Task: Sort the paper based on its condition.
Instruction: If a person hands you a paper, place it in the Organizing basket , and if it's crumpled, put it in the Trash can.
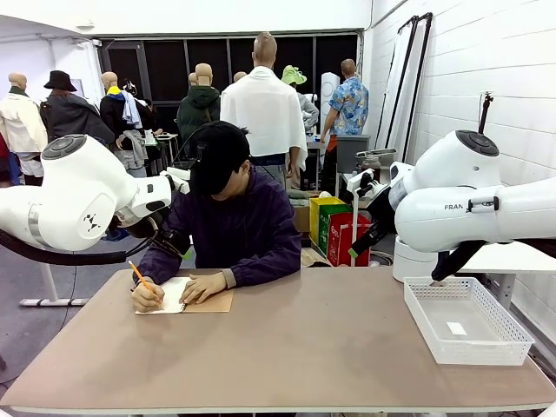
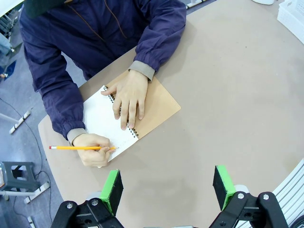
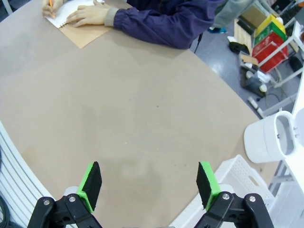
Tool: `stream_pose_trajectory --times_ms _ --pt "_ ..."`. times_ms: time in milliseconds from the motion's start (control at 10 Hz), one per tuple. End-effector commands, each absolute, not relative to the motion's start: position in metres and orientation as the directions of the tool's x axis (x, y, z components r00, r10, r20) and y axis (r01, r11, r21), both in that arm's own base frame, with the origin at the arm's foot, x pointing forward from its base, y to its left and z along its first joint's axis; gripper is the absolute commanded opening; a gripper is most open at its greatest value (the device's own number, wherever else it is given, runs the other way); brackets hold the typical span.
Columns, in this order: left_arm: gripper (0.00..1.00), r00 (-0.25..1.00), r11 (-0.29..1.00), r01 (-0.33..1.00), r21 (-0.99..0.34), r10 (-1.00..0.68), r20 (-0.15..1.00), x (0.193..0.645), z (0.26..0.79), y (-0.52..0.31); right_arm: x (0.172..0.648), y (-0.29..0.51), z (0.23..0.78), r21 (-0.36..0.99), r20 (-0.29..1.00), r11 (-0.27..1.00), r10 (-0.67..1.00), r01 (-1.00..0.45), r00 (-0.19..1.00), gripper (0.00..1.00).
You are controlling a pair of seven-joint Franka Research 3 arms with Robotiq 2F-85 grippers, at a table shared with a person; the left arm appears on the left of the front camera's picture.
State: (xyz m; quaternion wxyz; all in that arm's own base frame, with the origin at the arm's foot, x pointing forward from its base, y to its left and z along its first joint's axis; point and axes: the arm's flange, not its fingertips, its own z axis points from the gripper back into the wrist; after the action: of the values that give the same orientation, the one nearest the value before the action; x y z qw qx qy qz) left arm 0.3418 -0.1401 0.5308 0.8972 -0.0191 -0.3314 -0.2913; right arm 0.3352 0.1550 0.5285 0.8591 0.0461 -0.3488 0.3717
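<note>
Loose paper is out of view. A person at the far side writes with a yellow pencil (image 2: 76,147) on the white page (image 2: 102,118) of an open spiral notebook with a brown cover (image 2: 159,102), the other hand (image 2: 128,95) flat on the spiral. The notebook (image 1: 208,301) lies at the table's far left. My left gripper (image 2: 168,187) hovers open above the table just in front of the notebook, nothing between its green pads (image 2: 112,190). My right gripper (image 3: 149,185) hangs open and empty over the right part of the table, far from the notebook (image 3: 88,33).
A white mesh basket (image 1: 482,354) stands at the table's right edge with a small white slip in it; its corner (image 3: 228,183) lies beside my right gripper. A white bin (image 3: 266,137) stands at the table's far right. Bare brown tabletop (image 1: 304,347) stretches across the middle.
</note>
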Motion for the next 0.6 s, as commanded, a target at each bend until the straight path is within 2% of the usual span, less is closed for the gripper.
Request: stream_pose_trajectory --times_ms 0,500 --pt "1.00 0.612 0.830 0.535 0.160 -0.511 0.603 0.3425 0.5298 -0.1395 0.3357 0.1545 0.5279 -0.177 0.633 0.720 0.605 -0.671 0.483 1.00" --pt "1.00 0.612 0.830 0.535 0.160 -0.511 0.603 0.3425 0.5298 -0.1395 0.3357 0.1545 0.5279 -0.177 0.633 0.720 0.605 -0.671 0.483 1.00"
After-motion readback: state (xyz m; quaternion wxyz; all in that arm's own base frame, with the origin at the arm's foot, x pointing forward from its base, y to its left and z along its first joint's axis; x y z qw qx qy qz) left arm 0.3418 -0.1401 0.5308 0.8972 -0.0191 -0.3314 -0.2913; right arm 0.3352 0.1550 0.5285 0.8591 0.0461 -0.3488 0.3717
